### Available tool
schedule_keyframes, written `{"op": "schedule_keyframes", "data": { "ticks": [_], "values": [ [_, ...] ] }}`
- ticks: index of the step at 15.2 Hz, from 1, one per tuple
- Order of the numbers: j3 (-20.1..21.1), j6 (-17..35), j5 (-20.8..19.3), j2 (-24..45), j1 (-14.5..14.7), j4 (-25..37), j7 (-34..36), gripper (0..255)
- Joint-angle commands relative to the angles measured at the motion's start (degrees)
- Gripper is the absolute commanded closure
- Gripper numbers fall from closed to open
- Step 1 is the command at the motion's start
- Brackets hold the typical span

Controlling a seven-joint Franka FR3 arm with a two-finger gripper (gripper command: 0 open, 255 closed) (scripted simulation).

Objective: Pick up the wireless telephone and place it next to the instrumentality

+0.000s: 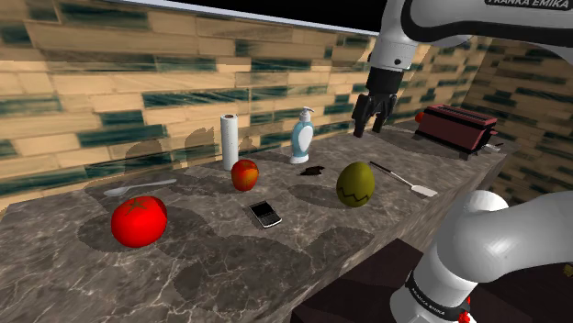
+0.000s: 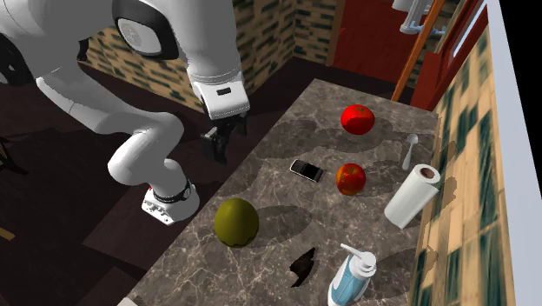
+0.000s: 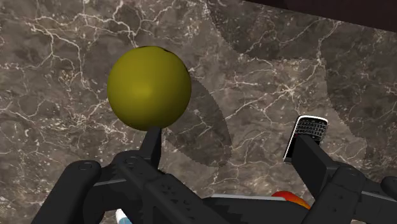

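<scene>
Shoulder view: end effector [image 1: 370, 127] spread wide, empty, high above desk [image 1: 211, 266]; one phone [image 1: 265, 214] mid-desk, bare room toward near edge.

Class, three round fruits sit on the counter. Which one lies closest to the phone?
The red-and-yellow apple, between the phone and the paper roll. The larger red tomato and the olive-green fruit lie farther from the phone, one to each side.

Fig.: I see even, moderate light from overhead. Soft dark shadows pool beside each obj. on the surface [image 1: 211, 266], w/ faint gloss on the red tomato [image 1: 139, 220]. All views sharp, except the blurred tiled wall at right in the second exterior view.
</scene>
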Motion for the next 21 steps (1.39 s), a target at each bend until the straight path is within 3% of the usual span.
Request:
{"op": "schedule_keyframes", "data": {
  "ticks": [1, 11, 21],
  "values": [
    [0.0, 0.0, 0.0, 0.0, 0.0, 0.0, 0.0, 0],
    [7.02, 16.82, 4.92, 11.0, 3.35, -6.03, 6.39, 0],
    [13.73, 32.92, 7.22, 28.75, 6.03, -4.38, 12.55, 0]
  ]
}}
